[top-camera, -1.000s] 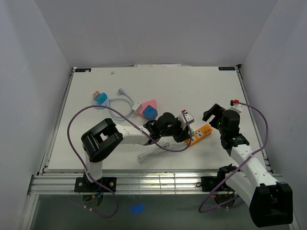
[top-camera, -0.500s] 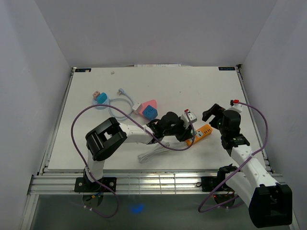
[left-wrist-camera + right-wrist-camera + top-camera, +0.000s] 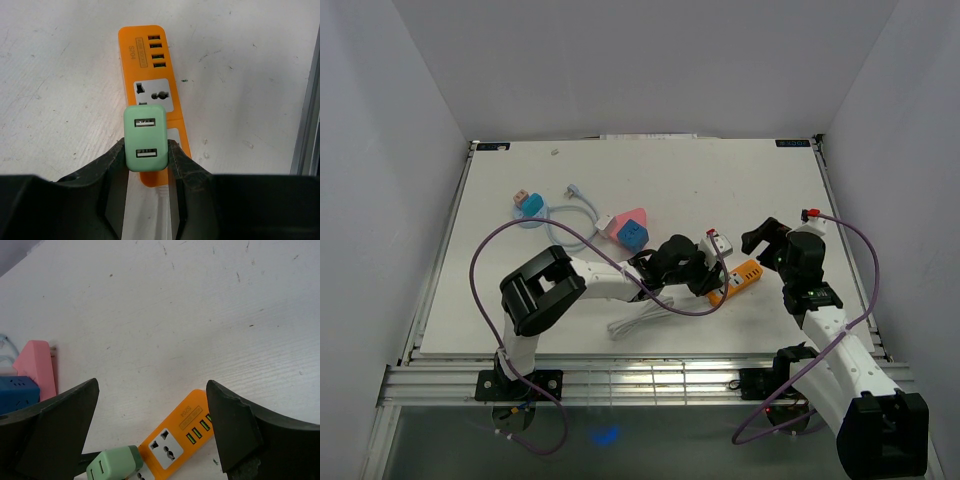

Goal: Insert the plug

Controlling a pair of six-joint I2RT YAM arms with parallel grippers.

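An orange power strip (image 3: pixel 742 275) lies on the table between the two arms, with one universal socket and a row of USB ports showing (image 3: pixel 150 65). My left gripper (image 3: pixel 145 152) is shut on a mint-green plug (image 3: pixel 145 137) with two USB ports on its face. The plug hangs over the strip's near socket and hides it, so I cannot tell whether its pins touch the strip. In the top view the left gripper (image 3: pixel 710 262) sits at the strip's left end. My right gripper (image 3: pixel 152 385) stands open above the strip (image 3: pixel 177 437) and holds nothing; the plug (image 3: pixel 114 466) shows below it.
A pink and blue adapter (image 3: pixel 630 229) lies left of the strip, also in the right wrist view (image 3: pixel 35 367). A teal plug (image 3: pixel 530 204) with a looped white cable (image 3: pixel 582 205) lies farther left. The strip's white cord (image 3: pixel 638 320) is bundled near the front edge.
My left gripper has carried the plug a little to the right, over the strip's end. The right gripper's jaws have spread slightly wider.
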